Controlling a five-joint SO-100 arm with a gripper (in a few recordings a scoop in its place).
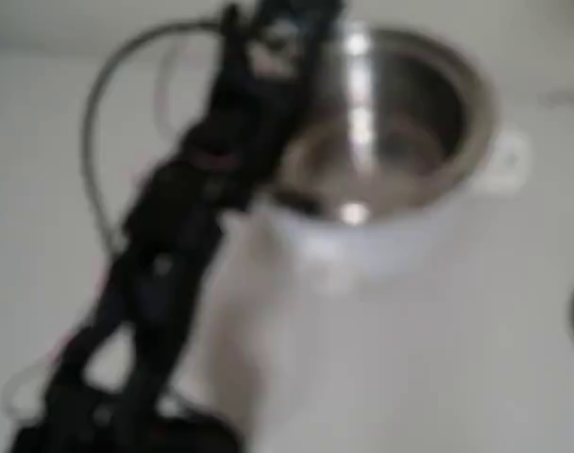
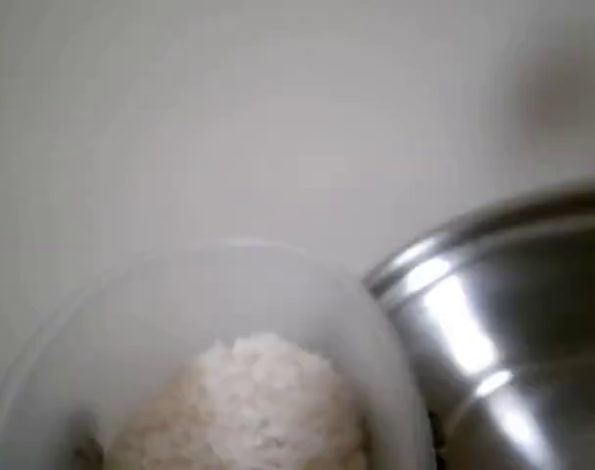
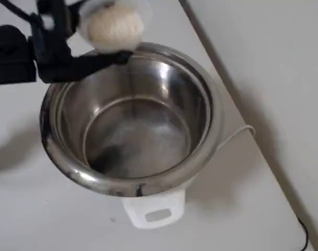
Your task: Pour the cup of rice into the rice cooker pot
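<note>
The clear cup (image 3: pixel 139 11) holds a heap of pale rice (image 3: pixel 114 26) and hangs upright over the upper-left rim of the rice cooker pot (image 3: pixel 211 120) in the overhead view. My black gripper (image 3: pixel 99 49) is shut on the cup, with one finger running beneath it. The pot's shiny bottom is bare metal. In the wrist view the cup (image 2: pixel 229 284) with rice (image 2: pixel 249 411) fills the lower left, and the pot's rim (image 2: pixel 513 323) is close on the right. The fixed view is blurred: the arm rises from the lower left to the gripper (image 1: pixel 278 33) at the pot's (image 1: pixel 476 104) far-left rim.
The pot stands in a white casing with a handle (image 3: pixel 154 214) on a white table. The table's edge (image 3: pixel 263 157) runs diagonally on the right, with a white cord (image 3: pixel 237 136) beside the pot. A grey cable (image 1: pixel 93 123) loops left of the arm.
</note>
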